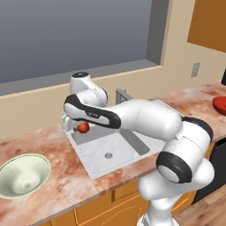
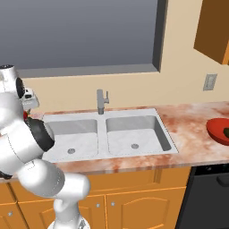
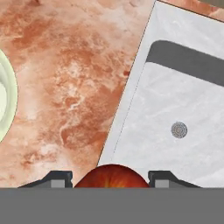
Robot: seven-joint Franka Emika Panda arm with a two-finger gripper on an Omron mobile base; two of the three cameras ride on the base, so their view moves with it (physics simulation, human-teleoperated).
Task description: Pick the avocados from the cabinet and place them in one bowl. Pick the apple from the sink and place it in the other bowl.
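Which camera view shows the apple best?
The left base view: the apple hangs whole in the pincer above the sink. Hand view shows its top; right base view, a red sliver.

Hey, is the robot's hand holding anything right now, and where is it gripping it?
Yes: the hand holds the small round red apple, one finger on each of its opposite sides, above the light grey sink's edge.

— How does the light look to you?
— Even and soft, fully rendered; you get no harsh glare. The sink (image 1: 110,148) holds a dark shadow band along one basin wall.
— Any blur?
— None; edges stay crisp, no bending at the borders. The red bowl (image 2: 219,129) shows a faint gloss.
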